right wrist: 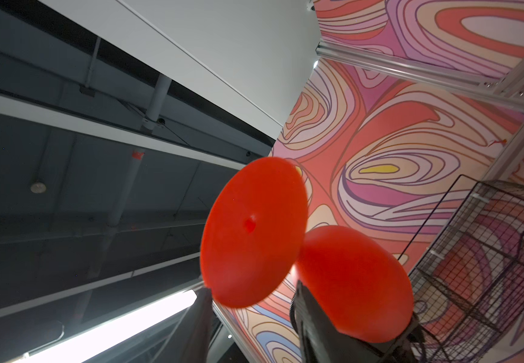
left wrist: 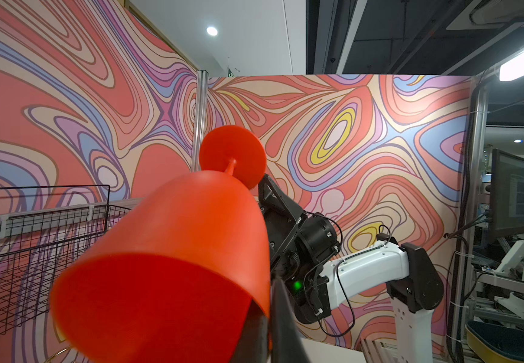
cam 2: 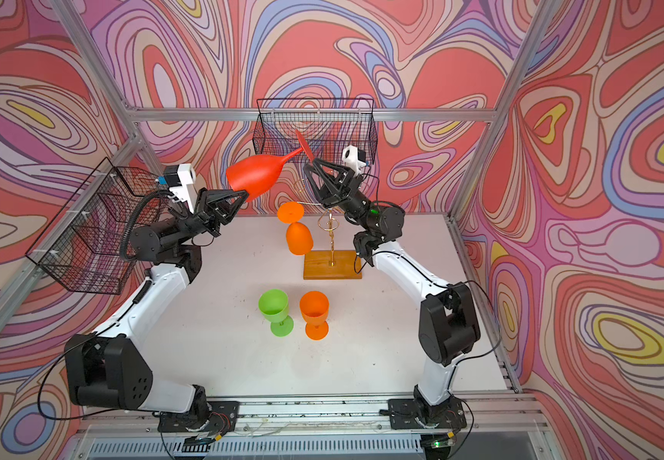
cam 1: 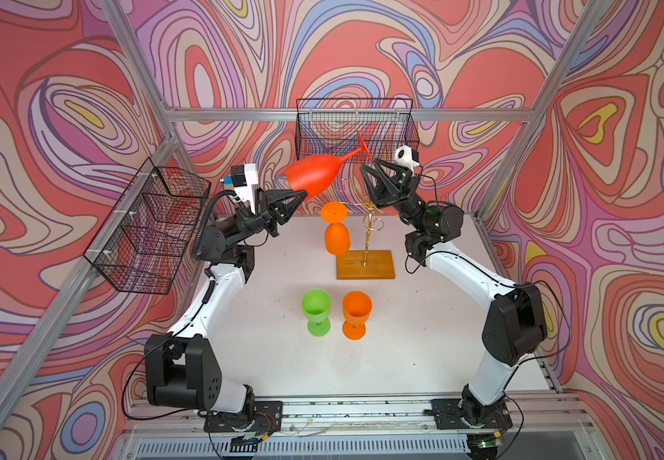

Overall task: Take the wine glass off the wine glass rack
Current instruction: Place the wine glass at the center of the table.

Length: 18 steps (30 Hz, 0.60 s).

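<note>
A red wine glass lies tilted in the air above the wine glass rack, clear of its gold arms. My left gripper is shut on the rim of its bowl. Beside the glass's foot my right gripper is open, one finger on each side of the foot's edge, with a gap showing. An orange wine glass hangs upside down from a rack arm, above the wooden base.
A green glass and an orange glass stand upright on the white table in front of the rack. One black wire basket hangs on the back wall just behind the red glass. Another basket hangs on the left wall.
</note>
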Each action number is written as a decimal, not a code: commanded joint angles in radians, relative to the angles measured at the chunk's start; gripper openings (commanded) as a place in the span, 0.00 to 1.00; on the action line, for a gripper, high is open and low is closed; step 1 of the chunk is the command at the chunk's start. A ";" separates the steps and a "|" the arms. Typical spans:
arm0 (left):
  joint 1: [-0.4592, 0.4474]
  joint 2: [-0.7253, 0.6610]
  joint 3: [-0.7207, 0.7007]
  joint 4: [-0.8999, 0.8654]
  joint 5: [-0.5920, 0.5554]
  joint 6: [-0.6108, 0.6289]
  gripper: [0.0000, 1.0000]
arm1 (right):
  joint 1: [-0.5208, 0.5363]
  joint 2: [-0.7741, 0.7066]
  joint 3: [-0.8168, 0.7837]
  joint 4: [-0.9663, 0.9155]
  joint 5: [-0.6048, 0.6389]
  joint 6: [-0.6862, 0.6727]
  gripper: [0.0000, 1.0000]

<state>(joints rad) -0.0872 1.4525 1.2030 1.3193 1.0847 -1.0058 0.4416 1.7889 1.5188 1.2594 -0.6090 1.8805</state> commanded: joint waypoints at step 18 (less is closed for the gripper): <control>0.002 -0.103 0.048 -0.125 0.052 0.085 0.00 | -0.055 -0.378 -0.173 -0.610 -0.022 -0.662 0.65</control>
<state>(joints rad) -0.0868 1.3994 1.2125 1.2526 1.1110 -0.9791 0.3874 1.4994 1.3518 0.9047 -0.6308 1.4967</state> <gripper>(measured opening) 0.048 0.646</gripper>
